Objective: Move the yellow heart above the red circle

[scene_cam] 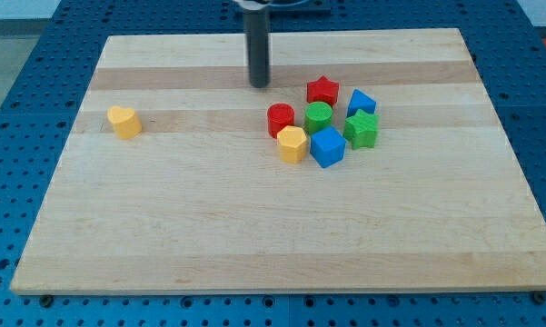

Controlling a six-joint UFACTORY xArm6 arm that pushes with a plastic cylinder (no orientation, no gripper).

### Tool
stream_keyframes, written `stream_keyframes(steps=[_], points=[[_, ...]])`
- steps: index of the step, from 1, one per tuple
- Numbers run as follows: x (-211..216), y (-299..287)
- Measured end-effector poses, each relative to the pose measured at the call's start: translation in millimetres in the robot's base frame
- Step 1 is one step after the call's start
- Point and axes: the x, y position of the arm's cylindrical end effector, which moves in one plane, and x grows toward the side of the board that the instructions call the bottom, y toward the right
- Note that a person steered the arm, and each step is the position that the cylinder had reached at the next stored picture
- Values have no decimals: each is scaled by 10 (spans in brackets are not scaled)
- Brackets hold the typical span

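Standing upright, my tip (259,85) rests just up and left of the red circle (280,120) in the view.

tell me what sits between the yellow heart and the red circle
Nothing: in the camera view only bare board lies between the yellow heart and the red circle. My tip stands off that line, toward the view's top.

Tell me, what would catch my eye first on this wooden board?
Probably the tight huddle of coloured blocks right of the middle: a red star, a red circle, a green circle, two blue blocks, a green one and a yellow one. Next, the lone yellow heart far off at the view's left. A dark rod hangs from the view's top, my tip just up and left of the huddle.
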Motion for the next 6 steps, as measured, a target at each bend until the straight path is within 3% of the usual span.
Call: stream_keyframes(steps=[3,6], points=[[1,-1466],[577,-2189]])
